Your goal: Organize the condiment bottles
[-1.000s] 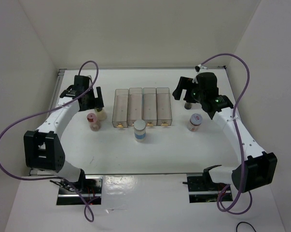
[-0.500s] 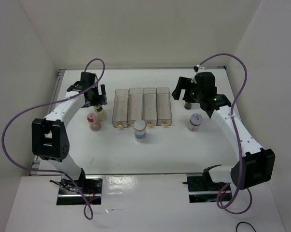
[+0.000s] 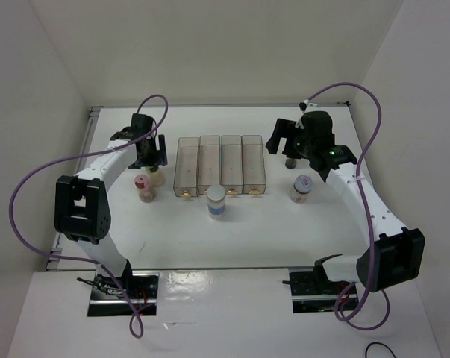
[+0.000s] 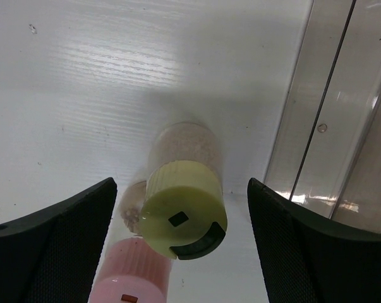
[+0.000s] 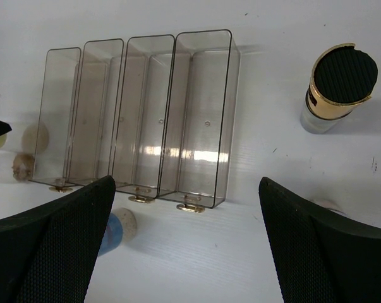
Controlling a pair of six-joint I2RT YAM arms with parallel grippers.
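Swung in toward the bins over the past second, the left gripper [image 4: 182, 184] now hangs above the yellow-green-capped jar [image 4: 184, 208], its jaws spread wide on either side and clear of the cap. That jar stands upright, long axis vertical, on the white surface [image 3: 232, 239] just left of the clear bins [image 3: 221, 164]. Its cap carries a small dark square and a dark crescent. The pink-capped jar [image 4: 132, 285] stands upright just beside it. The blue-banded jar [image 3: 216, 201] stands before the bins. The red-marked jar [image 3: 301, 188], its mark too small to read, and the slim dark jar [image 5: 340, 82] stand upright to their right. The right gripper [image 5: 185, 182], barely shifted, hangs near the dark jar with jaws spread on nothing.
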